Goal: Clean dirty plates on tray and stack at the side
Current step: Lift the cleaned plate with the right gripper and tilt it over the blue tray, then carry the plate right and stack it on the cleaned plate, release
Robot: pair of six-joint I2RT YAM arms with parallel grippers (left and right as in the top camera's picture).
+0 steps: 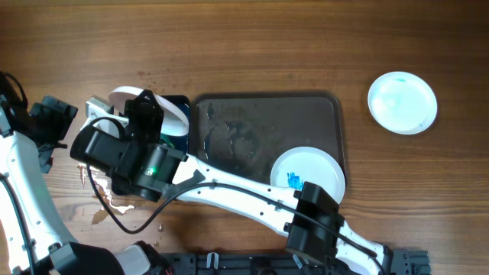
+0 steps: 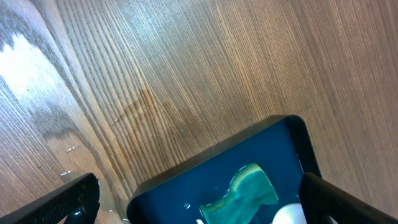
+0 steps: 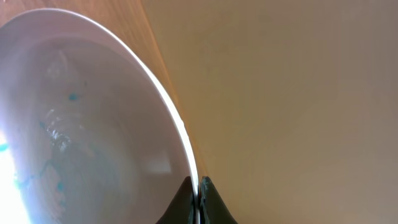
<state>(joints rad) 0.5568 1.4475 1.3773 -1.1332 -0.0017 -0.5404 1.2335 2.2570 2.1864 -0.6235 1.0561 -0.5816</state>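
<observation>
The right arm [image 1: 244,195] reaches from the front edge of the counter [image 1: 252,46] across to its left half. The right jaws are clamped on the rim of one dirty plate [image 3: 93,124], one on each face. This held plate stands tilted on edge, clear of the grey tray [image 1: 244,130], and its white inside carries water streaks and a few blue specks. From overhead it hangs above the far end of a small dark blue tray [image 1: 180,126], which sits just beside the grey tray's left rim.

The grey tray lies in the middle of the counter with a wet sheen on its floor. A second plate [image 1: 307,174] rests flat in the tray's front right corner, with a bright blue smear on its left side. A third plate [image 1: 403,102] with a pale blue wash lies flat on bare wood near the far right corner, well apart from the tray.

The left arm [image 1: 23,191] stands at the left edge. The left jaws are apart and hold nothing. Between them, in the wrist view, a teal sponge [image 2: 245,190] lies in the blue tray. A white curve [image 2: 289,215] beside it may be the held plate's rim. Small puddles [image 1: 107,202] shine near the front left corner.
</observation>
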